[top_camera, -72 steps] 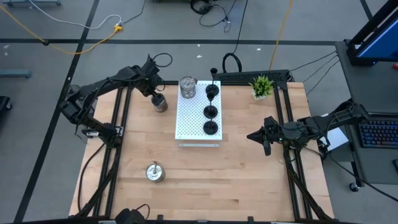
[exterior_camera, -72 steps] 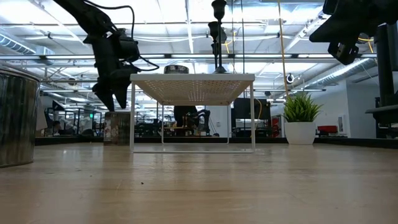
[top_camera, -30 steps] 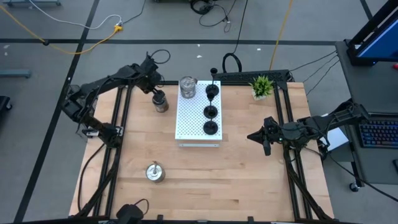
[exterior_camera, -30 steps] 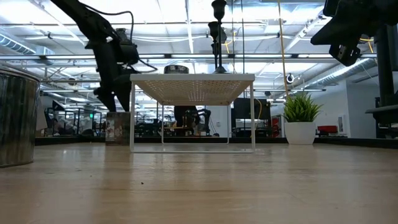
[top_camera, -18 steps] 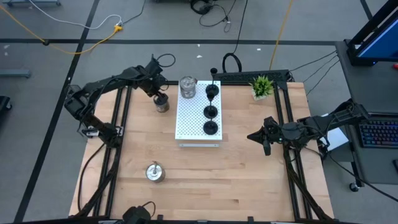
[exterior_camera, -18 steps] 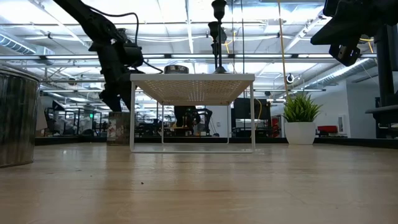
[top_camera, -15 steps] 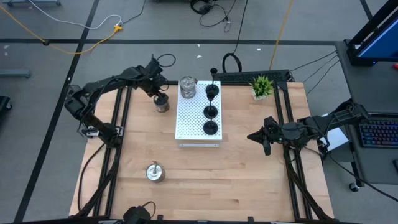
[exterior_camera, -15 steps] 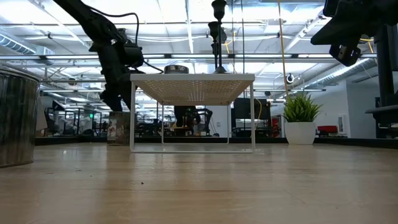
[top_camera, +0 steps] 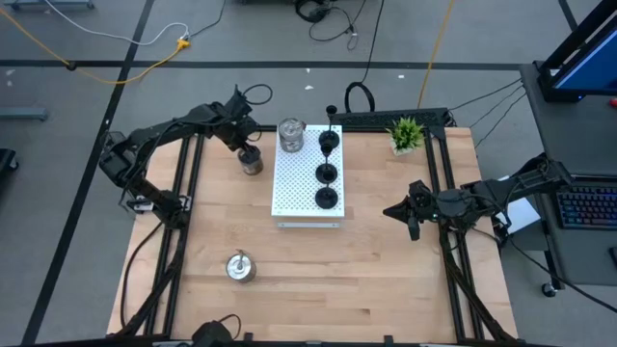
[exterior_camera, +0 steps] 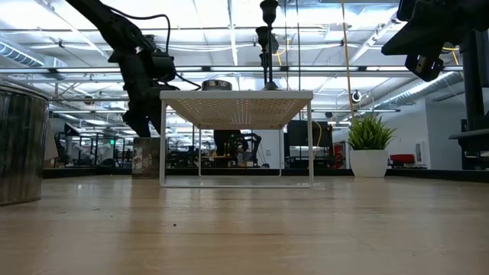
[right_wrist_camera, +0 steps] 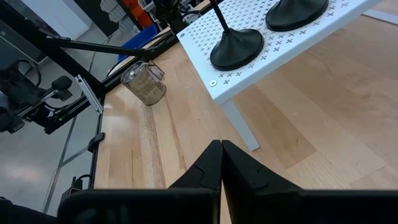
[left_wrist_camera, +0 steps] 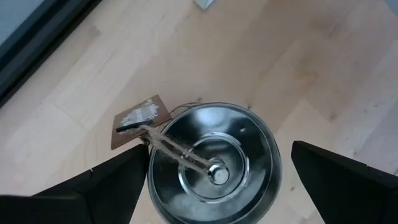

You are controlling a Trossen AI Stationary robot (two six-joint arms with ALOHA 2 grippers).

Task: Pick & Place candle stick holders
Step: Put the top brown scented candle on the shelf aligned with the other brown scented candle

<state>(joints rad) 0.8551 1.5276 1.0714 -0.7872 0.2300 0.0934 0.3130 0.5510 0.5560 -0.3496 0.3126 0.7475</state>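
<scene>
A silver holder (top_camera: 239,267) stands alone on open wood near the front edge. Mid-table, the white board (top_camera: 294,193) carries three black holders (top_camera: 327,173) and one silver. The right gripper (top_camera: 406,216), pinched shut, hangs by the right edge. Far left, the left gripper (left_wrist_camera: 214,180) straddles another silver holder (left_wrist_camera: 211,165), fingers wide.

A white perforated rectangular metal board (top_camera: 307,183) on legs was seen just beside the left claw; a small green potted plant (top_camera: 406,134) stood beyond the right claw.
</scene>
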